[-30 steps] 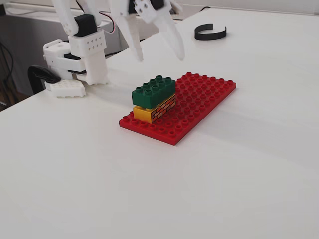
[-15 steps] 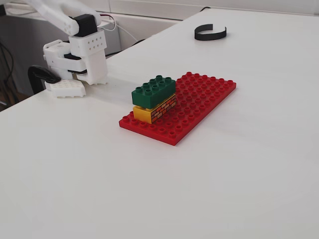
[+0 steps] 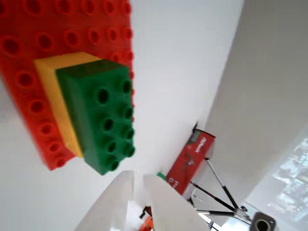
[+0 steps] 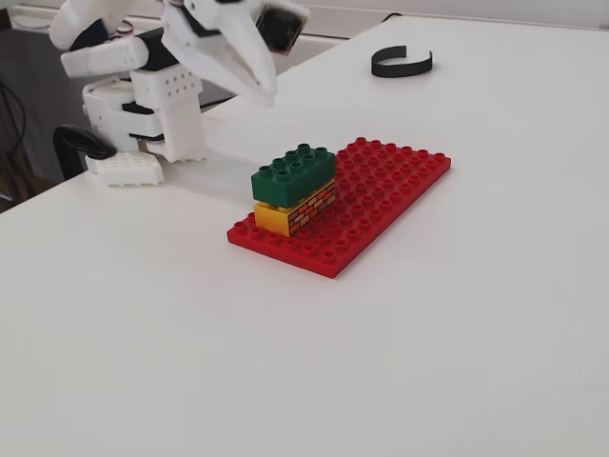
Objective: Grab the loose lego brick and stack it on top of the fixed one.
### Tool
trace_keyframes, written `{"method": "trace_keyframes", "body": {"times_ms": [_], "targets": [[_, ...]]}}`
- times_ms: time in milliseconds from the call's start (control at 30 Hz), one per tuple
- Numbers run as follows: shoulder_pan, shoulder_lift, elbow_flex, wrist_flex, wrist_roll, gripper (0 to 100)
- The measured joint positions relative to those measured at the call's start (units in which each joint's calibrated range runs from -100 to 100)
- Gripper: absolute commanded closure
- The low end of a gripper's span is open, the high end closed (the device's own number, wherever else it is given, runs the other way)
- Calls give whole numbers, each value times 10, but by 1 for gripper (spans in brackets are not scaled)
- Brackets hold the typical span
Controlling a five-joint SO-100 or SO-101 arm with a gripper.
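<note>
text: one label only | where: red box (image 3: pixel 196 156) past the table edge, wrist view | what: white lettering along its side, blurred and lying sideways, could not be read | fixed view: no readable text, numbers or signs on any surface | bricks and baseplate: no print seen

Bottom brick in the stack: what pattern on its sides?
Red-brown brick-wall pattern on a yellow brick, under the green brick. Clearest in the fixed view.

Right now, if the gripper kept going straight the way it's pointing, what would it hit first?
Probably bare table, right of the green brick in the wrist view; the gripper points down just beside the stack, though depth is unclear.
</note>
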Motion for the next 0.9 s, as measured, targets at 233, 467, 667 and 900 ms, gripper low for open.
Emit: {"method": "trace_keyframes", "body": {"times_ms": [233, 467, 667, 900], "targets": [[2, 0, 74, 50, -2, 99], [2, -8, 95, 80, -7, 99], [2, -8, 95, 84, -58, 99], [2, -8, 95, 84, -62, 99]]}}
